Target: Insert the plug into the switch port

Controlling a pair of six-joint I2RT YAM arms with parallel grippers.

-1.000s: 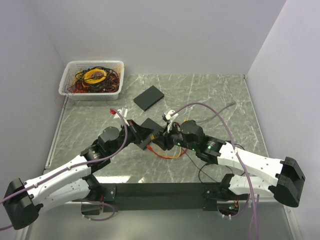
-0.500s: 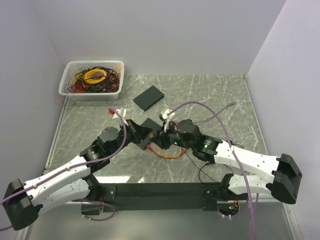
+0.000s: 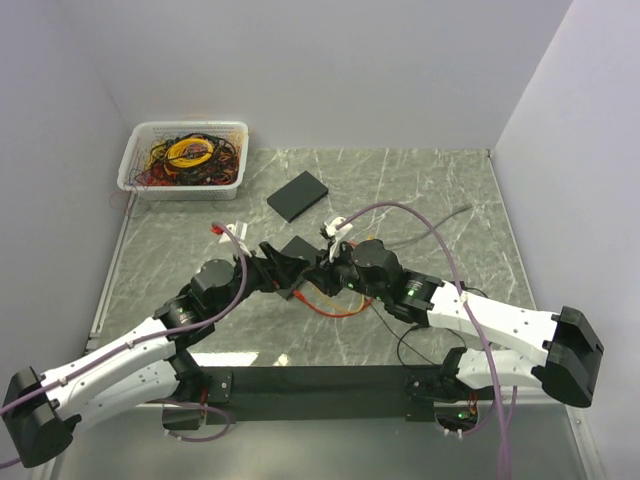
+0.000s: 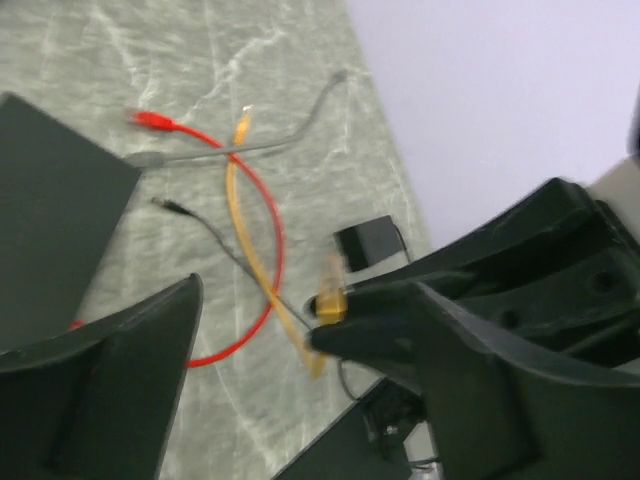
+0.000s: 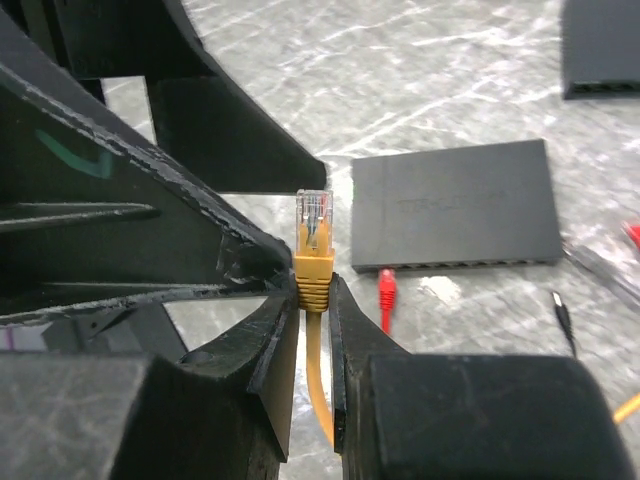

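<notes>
- Both arms have stayed close together over the last second. From above, the left claw point(image 3: 283, 268) and the right claw point(image 3: 325, 272) almost meet over the grey-green marbled worktop point(image 3: 430, 190). The flat black rectangular switch point(image 3: 300, 246) lies just beyond them, partly hidden. A loop of thin red cable point(image 3: 335, 312) lies on the near side of the right claw.
- In the left wrist view the left claw gapes wide and holds nothing, with bare worktop showing between its fingers. The yellow-booted clear-tipped plug point(image 4: 331, 290) is blurred and sits at the tip of the right-hand finger. I cannot tell whether it touches that finger. The switch lies off to this claw's left.
- In the right wrist view the right claw is clamped on the plug's yellow boot, with the clear tip standing upright above the fingertips. The left claw's black fingers point(image 5: 210, 140) crowd in just left of the plug. The switch lies flat ahead and to the right, apart from the plug, with its port row facing the claw. A small red connector point(image 5: 386, 288) lies just before that edge.
</notes>
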